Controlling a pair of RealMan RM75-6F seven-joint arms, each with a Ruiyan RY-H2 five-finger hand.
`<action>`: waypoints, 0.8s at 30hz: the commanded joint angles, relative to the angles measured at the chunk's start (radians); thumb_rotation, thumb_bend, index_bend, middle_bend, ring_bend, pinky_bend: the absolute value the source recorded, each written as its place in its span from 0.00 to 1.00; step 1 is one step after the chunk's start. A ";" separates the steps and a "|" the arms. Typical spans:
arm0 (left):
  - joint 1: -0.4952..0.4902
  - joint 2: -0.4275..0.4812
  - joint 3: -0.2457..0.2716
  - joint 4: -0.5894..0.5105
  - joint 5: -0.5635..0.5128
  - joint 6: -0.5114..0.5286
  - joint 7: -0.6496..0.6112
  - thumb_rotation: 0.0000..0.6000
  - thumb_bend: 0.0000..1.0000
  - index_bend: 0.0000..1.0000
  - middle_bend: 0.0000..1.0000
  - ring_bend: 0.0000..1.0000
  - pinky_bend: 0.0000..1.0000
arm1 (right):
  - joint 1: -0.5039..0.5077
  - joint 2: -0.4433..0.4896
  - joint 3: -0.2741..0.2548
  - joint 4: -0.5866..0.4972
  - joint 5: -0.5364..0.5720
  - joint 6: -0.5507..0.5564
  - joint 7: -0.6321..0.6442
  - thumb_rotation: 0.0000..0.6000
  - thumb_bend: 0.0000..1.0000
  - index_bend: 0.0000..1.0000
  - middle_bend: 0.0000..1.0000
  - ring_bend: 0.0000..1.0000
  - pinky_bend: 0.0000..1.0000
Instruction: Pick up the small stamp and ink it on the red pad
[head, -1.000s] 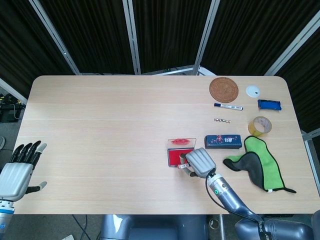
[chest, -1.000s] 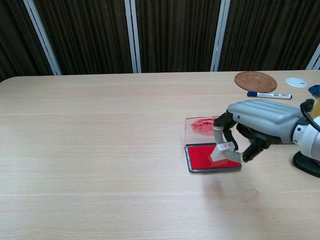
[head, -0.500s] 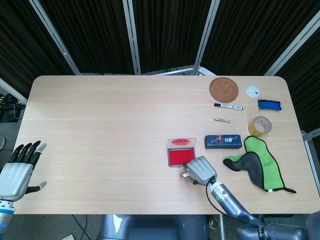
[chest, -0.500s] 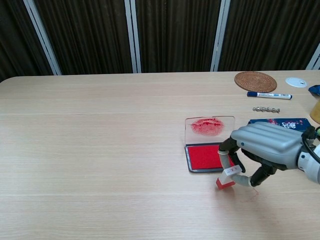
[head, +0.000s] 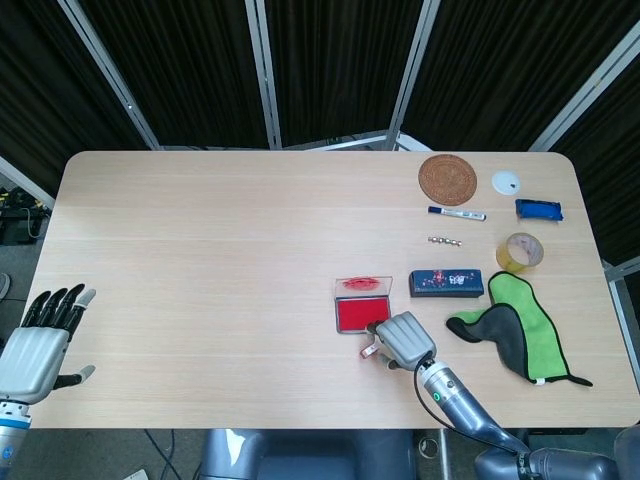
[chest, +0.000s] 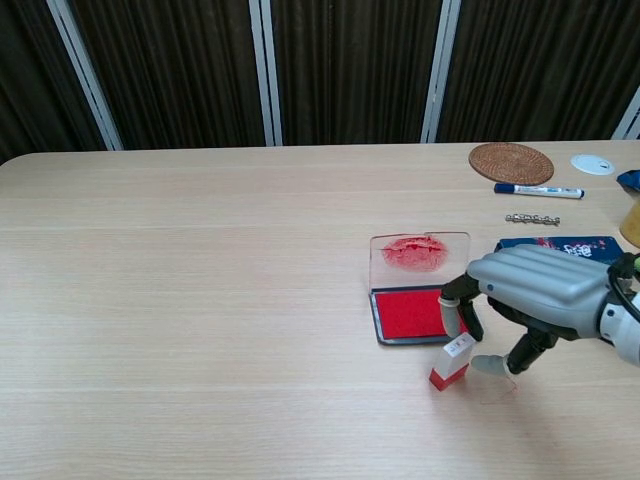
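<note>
The small stamp (chest: 452, 362), a white block with a red base, stands tilted with its base on the table just in front of the red ink pad (chest: 410, 315). My right hand (chest: 535, 290) arches over it. One fingertip touches its top and the thumb lies clear of its right side, so the hand no longer holds it. In the head view the stamp (head: 370, 349) peeks out at the left edge of the right hand (head: 405, 340), below the pad (head: 355, 315). The pad's clear, ink-smeared lid (chest: 418, 252) stands open behind it. My left hand (head: 40, 340) hangs off the table's front left corner, fingers spread, holding nothing.
A dark blue box (head: 447, 283) lies right of the pad, with a green and black cloth (head: 520, 325) beyond it. Further back right are a tape roll (head: 520, 252), a marker (head: 456, 213), a woven coaster (head: 449, 180) and a small bead chain (head: 446, 241).
My right hand carried the stamp off the red pad toward the table's front edge and lowered it onto the wood. Its thumb has since eased away from the stamp. The left hand stayed put.
</note>
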 joint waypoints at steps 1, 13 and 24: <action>0.000 0.000 0.001 -0.001 0.000 0.000 0.001 1.00 0.00 0.00 0.00 0.00 0.00 | -0.001 0.001 -0.002 -0.001 0.001 -0.002 -0.004 1.00 0.18 0.42 0.50 0.85 1.00; 0.001 0.007 0.005 -0.004 0.005 -0.002 -0.007 1.00 0.00 0.00 0.00 0.00 0.00 | -0.031 0.072 -0.012 -0.070 -0.045 0.050 0.030 1.00 0.17 0.37 0.44 0.85 1.00; 0.019 0.039 0.015 -0.008 0.060 0.035 -0.077 1.00 0.00 0.00 0.00 0.00 0.00 | -0.173 0.325 -0.067 -0.180 -0.260 0.348 0.277 1.00 0.17 0.30 0.37 0.72 0.74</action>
